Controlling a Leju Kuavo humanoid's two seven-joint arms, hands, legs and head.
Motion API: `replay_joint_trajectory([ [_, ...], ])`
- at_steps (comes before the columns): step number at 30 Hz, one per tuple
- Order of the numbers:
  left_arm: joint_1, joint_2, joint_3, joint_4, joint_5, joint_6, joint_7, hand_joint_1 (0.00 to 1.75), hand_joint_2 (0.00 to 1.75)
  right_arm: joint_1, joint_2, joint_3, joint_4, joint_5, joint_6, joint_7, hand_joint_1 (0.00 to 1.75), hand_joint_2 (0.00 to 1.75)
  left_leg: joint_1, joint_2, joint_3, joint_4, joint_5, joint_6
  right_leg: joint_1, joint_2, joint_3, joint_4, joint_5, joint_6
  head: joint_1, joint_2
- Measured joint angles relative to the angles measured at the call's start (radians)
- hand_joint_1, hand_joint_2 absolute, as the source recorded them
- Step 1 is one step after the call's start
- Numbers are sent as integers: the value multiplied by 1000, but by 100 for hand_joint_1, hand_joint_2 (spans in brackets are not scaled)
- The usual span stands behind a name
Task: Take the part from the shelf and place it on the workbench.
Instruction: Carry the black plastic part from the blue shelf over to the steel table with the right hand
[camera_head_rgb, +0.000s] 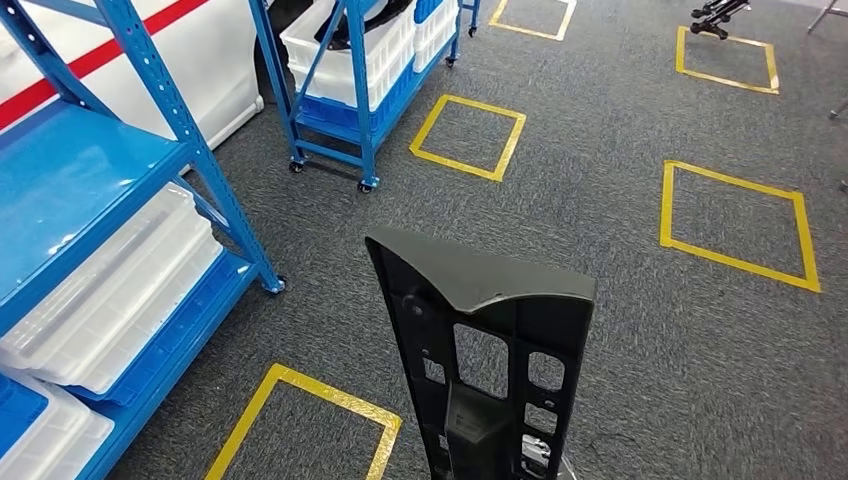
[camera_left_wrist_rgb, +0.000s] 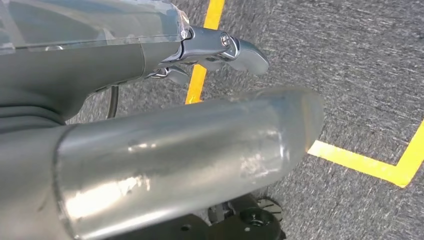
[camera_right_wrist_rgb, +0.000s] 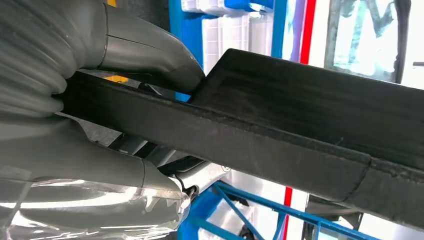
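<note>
Grey speckled carpet (camera_head_rgb: 620, 230) fills most of my head view, marked with yellow tape squares (camera_head_rgb: 468, 136). A blue steel shelf (camera_head_rgb: 90, 180) runs down the left side, white plastic bins (camera_head_rgb: 120, 290) stacked on its lower level; a second blue rack (camera_head_rgb: 350, 90) on castors stands at the upper middle. No table is in sight, so I judge the carry is mid-way.

The part (camera_head_rgb: 490, 340), a long black moulded panel with rectangular cut-outs and a matte, slightly grainy skin, rises from the bottom centre of the frame, long axis pointing up and away from me.

My right robot hand (camera_right_wrist_rgb: 100, 100) clamps it, thumb over one face and fingers under, edge nipped between.

My left robot hand (camera_left_wrist_rgb: 220, 47) hangs over the carpet, fingers apart and holding nothing.
</note>
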Motion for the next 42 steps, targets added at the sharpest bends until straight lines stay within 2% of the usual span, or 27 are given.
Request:
replay_joint_trajectory([
  [2, 1, 0, 0, 0, -1, -1, 0, 0, 0, -2, 1, 0, 1, 0, 0, 0, 175, 175, -3, 28, -4, -6, 7, 11, 3, -64, -44, 96, -59, 1, 0, 0],
  [4, 5, 1, 0, 0, -1, -1, 0, 0, 0, -3, 3, 0, 4, 0, 0, 0, 175, 175, -10, 58, -8, -6, 7, 14, 1, -89, -102, 225, -119, 2, 0, 0],
  [5, 5, 1, 0, 0, -1, -1, 0, 0, 0, -3, 3, 0, 6, 0, 0, 0, 175, 175, -13, 72, -9, -6, 7, 15, 1, -93, -115, 258, -126, 1, 0, 0],
  [6, 5, 1, 0, 0, -2, -1, 0, 0, 0, -2, 3, 0, 7, 0, 0, 1, 175, 175, -15, 86, -9, -6, 6, 16, 1, -96, -109, 254, -114, -2, 0, 0],
  [7, 3, 1, 0, 0, -2, -1, 0, 0, 0, -1, 3, 0, 8, 0, 0, 1, 175, 175, -17, 99, -8, -6, 5, 16, 4, -102, -83, 211, -87, -7, 0, 0],
  [9, 1, 1, 0, 0, -3, -2, 0, 0, 0, -3, 3, 0, 10, 0, 0, 1, 175, 175, -21, 121, -3, -5, 1, 14, 18, -149, -2, 71, -33, -24, 0, 0],
  [11, 0, -1, 0, 0, -3, -2, 0, 0, 0, -5, 3, 0, 10, 0, 0, 0, 175, 175, -24, 142, 1, -5, -5, 8, 34, -190, 43, -16, -16, -38, 0, 0],
  [12, 1, -1, 0, 0, -4, -2, 0, 0, 0, -6, 3, 0, 10, 0, -1, 0, 175, 175, -25, 155, 3, -5, -7, 4, 40, -191, 45, -26, -19, -41, 0, 0],
  [14, -1, -1, 0, 0, -4, -2, 0, 0, 0, -2, 3, 0, 10, 0, -1, 0, 175, 175, -24, 167, 8, -5, -12, -5, 37, -164, 45, -36, -11, -46, 0, 0],
  [16, -3, -1, 0, 0, -4, -2, 0, 0, 0, -2, 3, 0, 10, 0, -1, 0, 175, 175, -21, 120, -5, 38, -44, -17, 27, -137, 50, -50, -2, -51, 0, 0],
  [18, 1, -1, 0, 0, -5, -2, 1, 0, 0, -5, 3, 0, 10, 0, -1, 0, 175, 175, -16, 61, -55, 151, -106, -27, 21, -110, 51, -54, 2, -55, 0, 0],
  [20, 5, -1, 0, 0, -6, -1, 2, 0, 0, -6, 3, 0, 11, 0, -1, 1, 175, 175, -11, 46, -103, 251, -140, -34, 20, -80, 50, -51, 2, -56, 0, 0],
  [21, 6, -1, 0, 0, -6, -1, 3, 0, 0, -5, 3, 0, 11, 0, -1, 1, 175, 175, -8, 44, -108, 257, -128, -37, 19, -63, 50, -48, 2, -55, 0, 0],
  [22, 6, -1, 0, 0, -6, 0, 3, 0, 0, -4, 3, 0, 11, 0, -1, 1, 175, 175, -5, 40, -96, 225, -97, -39, 17, -47, 50, -44, 0, -53, 0, 0],
  [23, 6, 0, 0, 0, -6, 0, 3, 0, 0, -4, 3, 0, 11, 0, -1, 1, 175, 175, -1, 26, -72, 166, -57, -42, 14, -32, 49, -37, -3, -48, 0, 0],
  [24, 5, 0, 0, 0, -6, 0, 3, 0, 0, -3, 3, 0, 11, 0, -1, 1, 175, 175, 3, -3, -47, 106, -29, -43, 12, -19, 46, -29, -7, -43, 0, 0],
  [26, 5, 1, 0, 0, -7, 0, 3, 0, 0, -5, 3, 0, 11, 0, -1, 1, 175, 175, 9, -54, -19, 33, -7, -39, 10, 7, 32, -12, -11, -30, 0, 0],
  [27, 5, 1, 0, 0, -8, 0, 3, 0, 0, -5, 3, 0, 11, 0, -1, 1, 175, 175, 7, -64, -17, 27, -12, -33, 8, 20, 24, -8, -9, -23, 0, 0],
  [29, 4, 0, 0, 0, -12, 0, 3, 0, 0, -2, 6, 0, 11, 0, -2, 1, 175, 175, 4, -40, -16, 20, -6, -17, 4, 41, 15, -10, -2, -10, 0, 0],
  [31, 2, -1, 0, 0, -14, 0, 3, 0, 0, 0, 9, 0, 11, 0, -3, 1, 175, 175, 5, -11, -13, 8, 2, -2, 6, 1, -3, 21, -21, -3, 0, 0],
  [33, 3, 0, 0, 0, -15, 0, 2, 0, 0, -1, 10, 0, 11, 0, -4, 0, 175, 175, 1, 19, -12, 1, 6, 6, 8, -67, -52, 122, -76, 1, 0, 0],
  [35, 6, 1, 0, 0, -15, 0, 2, 0, 0, -2, 11, 0, 12, 0, -4, 1, 175, 175, -4, 51, -13, 1, 4, 9, 6, -92, -110, 239, -123, 3, 0, 0],
  [36, 7, 1, 0, 0, -15, 0, 2, 0, 0, -2, 12, 0, 12, -1, -4, 1, 175, 175, -7, 66, -13, 1, 3, 10, 5, -96, -121, 264, -124, 3, 0, 0],
  [37, 6, 2, 0, 0, -15, 0, 2, 0, 0, -1, 12, 0, 13, -1, -4, 1, 175, 175, -8, 80, -12, 1, 1, 10, 6, -99, -112, 248, -107, 1, 0, 0],
  [38, 4, 2, 0, 0, -15, 0, 2, 0, 0, 0, 12, 0, 13, -1, -4, 1, 175, 175, -9, 93, -10, 1, -1, 10, 8, -107, -82, 194, -75, -4, 0, 0],
  [40, 2, 1, 0, 0, -15, 0, 2, 0, 0, -1, 12, 0, 13, 0, -4, 1, 175, 175, -13, 114, -3, 1, -6, 5, 21, -151, -4, 55, -21, -19, 0, 0],
  [42, 1, 0, 0, 0, -16, 0, 2, 0, 0, -3, 12, 0, 13, 0, -4, 1, 175, 175, -15, 133, 2, 0, -12, -2, 35, -180, 30, -14, -9, -32, 0, 0],
])
